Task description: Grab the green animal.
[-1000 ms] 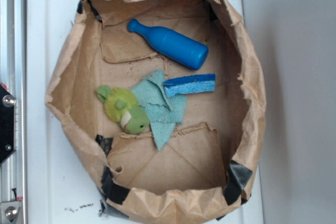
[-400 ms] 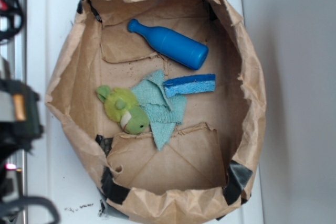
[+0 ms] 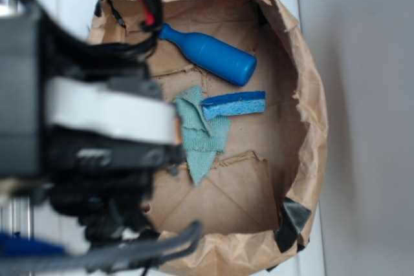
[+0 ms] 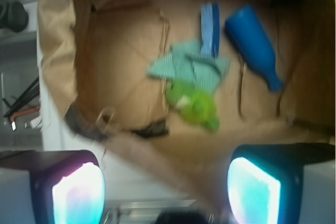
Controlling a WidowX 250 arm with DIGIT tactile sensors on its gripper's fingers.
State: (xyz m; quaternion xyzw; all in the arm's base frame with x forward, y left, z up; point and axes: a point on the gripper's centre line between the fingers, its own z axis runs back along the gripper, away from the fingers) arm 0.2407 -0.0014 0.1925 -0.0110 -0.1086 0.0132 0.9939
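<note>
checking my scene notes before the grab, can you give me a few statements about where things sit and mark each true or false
1. The green animal lies inside the paper bag. True.
2. The gripper is shut on the animal. False: its fingers stand wide apart, above the bag's rim, holding nothing.
3. The sponge rests partly on the rag. True.
4. The blue bottle stands upright. False: it lies on its side.
5. The exterior view shows the animal plainly. False: the arm covers that spot; only the wrist view shows it.
</note>
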